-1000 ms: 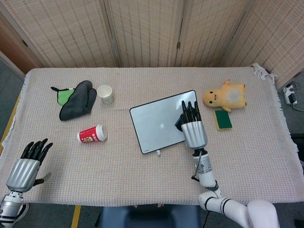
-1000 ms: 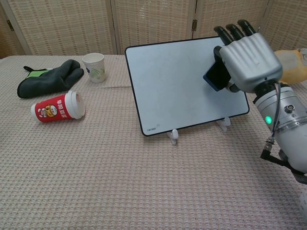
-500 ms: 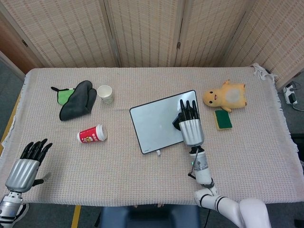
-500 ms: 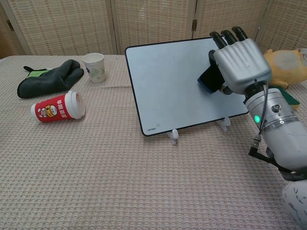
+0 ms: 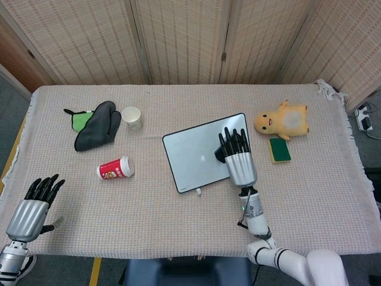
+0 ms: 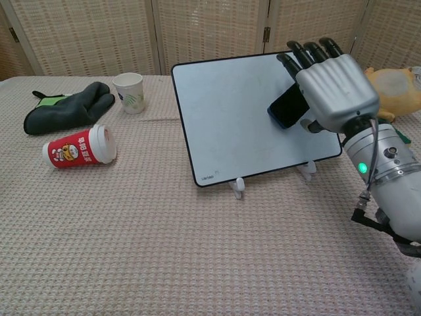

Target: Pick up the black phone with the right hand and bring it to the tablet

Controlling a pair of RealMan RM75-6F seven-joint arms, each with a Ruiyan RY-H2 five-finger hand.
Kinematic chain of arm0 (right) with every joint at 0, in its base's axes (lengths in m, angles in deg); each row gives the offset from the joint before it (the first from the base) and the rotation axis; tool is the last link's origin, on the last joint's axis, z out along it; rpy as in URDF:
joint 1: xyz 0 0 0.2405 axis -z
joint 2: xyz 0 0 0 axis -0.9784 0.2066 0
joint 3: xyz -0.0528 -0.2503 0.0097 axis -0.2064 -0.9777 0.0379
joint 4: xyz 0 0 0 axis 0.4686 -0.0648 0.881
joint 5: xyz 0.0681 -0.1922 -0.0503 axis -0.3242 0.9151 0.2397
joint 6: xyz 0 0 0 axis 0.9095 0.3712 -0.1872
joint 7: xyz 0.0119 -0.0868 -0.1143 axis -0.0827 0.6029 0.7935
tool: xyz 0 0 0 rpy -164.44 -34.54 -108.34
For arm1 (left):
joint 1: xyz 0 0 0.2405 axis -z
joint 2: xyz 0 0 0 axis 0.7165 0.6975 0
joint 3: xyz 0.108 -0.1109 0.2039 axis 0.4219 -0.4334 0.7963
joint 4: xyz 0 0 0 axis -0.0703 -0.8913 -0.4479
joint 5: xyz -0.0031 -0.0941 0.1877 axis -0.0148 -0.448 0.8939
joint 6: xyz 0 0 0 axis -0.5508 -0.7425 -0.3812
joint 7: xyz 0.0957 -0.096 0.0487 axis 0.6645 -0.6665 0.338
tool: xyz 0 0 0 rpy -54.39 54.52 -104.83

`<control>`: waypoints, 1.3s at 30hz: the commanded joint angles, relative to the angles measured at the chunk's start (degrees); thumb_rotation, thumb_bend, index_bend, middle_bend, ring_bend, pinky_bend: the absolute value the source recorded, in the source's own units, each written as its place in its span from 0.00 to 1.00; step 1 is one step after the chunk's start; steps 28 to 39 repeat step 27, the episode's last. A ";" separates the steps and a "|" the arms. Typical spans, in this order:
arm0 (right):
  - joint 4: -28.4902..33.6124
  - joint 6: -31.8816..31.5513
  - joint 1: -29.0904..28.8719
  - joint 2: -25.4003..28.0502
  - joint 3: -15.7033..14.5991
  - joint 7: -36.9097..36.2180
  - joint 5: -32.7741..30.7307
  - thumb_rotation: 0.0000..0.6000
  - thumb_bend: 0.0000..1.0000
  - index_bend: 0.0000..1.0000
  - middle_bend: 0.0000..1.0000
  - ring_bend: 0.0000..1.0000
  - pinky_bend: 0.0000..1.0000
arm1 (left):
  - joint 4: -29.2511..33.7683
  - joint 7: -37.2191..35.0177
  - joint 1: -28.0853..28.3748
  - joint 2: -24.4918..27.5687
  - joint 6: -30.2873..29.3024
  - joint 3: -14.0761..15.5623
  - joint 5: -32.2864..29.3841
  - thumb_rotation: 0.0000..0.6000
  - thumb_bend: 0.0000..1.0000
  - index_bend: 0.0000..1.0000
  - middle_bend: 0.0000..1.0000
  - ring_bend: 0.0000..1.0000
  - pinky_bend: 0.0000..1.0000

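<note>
1. Currently, the right hand (image 6: 332, 89) grips the black phone (image 6: 287, 106) and holds it in front of the right part of the tablet (image 6: 243, 115) screen, above the table (image 6: 164, 250).
2. In the chest view, the dark fingers (image 6: 309, 49) point up past the tablet's top edge; only the phone's left end shows beside the silver back of the hand.
3. Whether the phone touches the screen cannot be told from either view.
4. The tablet leans back on two small white feet (image 6: 240, 187), screen blank.
5. In the head view, the right hand (image 5: 238, 156) covers the tablet's (image 5: 193, 155) right edge, and the phone (image 5: 219, 155) shows as a dark sliver at its left side.
6. The left hand (image 5: 33, 205) rests at the near left corner of the table, fingers spread and holding nothing.
7. A red cup (image 5: 115, 168) lies on its side left of the tablet.
8. A white paper cup (image 5: 132, 117) stands upright just beside a dark oven mitt (image 5: 95, 125).
9. A yellow plush toy (image 5: 283, 119) lies right of the tablet, with a green sponge (image 5: 278, 149) near it.
</note>
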 commanded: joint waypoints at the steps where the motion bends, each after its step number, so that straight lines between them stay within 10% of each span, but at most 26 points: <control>1: 10.49 -3.48 4.96 6.93 -3.38 -0.53 1.59 1.00 0.24 0.06 0.00 0.01 0.00 | -0.04 0.30 -0.03 -0.14 -0.04 -0.05 -0.05 1.00 0.24 0.00 0.00 0.00 0.00; 7: 36.76 -4.66 15.38 23.00 -10.25 2.20 -1.60 1.00 0.25 0.00 0.00 0.00 0.00 | 0.11 1.62 -0.30 -0.61 -0.52 -0.28 -0.37 1.00 0.24 0.00 0.00 0.00 0.00; 12: 46.84 -7.97 22.59 33.81 -17.98 -3.44 0.91 1.00 0.25 0.00 0.00 0.00 0.00 | 0.22 3.01 -0.62 -1.11 -1.35 -0.32 -0.02 1.00 0.24 0.00 0.00 0.00 0.00; 18: 39.20 -15.15 30.71 36.85 -23.50 -14.91 5.87 1.00 0.24 0.00 0.00 0.00 0.00 | 0.13 4.44 -1.21 -1.62 -2.22 -0.26 0.06 1.00 0.24 0.00 0.00 0.00 0.00; 39: 37.46 -12.40 31.72 37.71 -21.28 -20.19 4.93 1.00 0.25 0.00 0.00 0.00 0.00 | 0.05 4.91 -1.66 -1.85 -3.29 0.02 1.25 1.00 0.24 0.00 0.00 0.00 0.00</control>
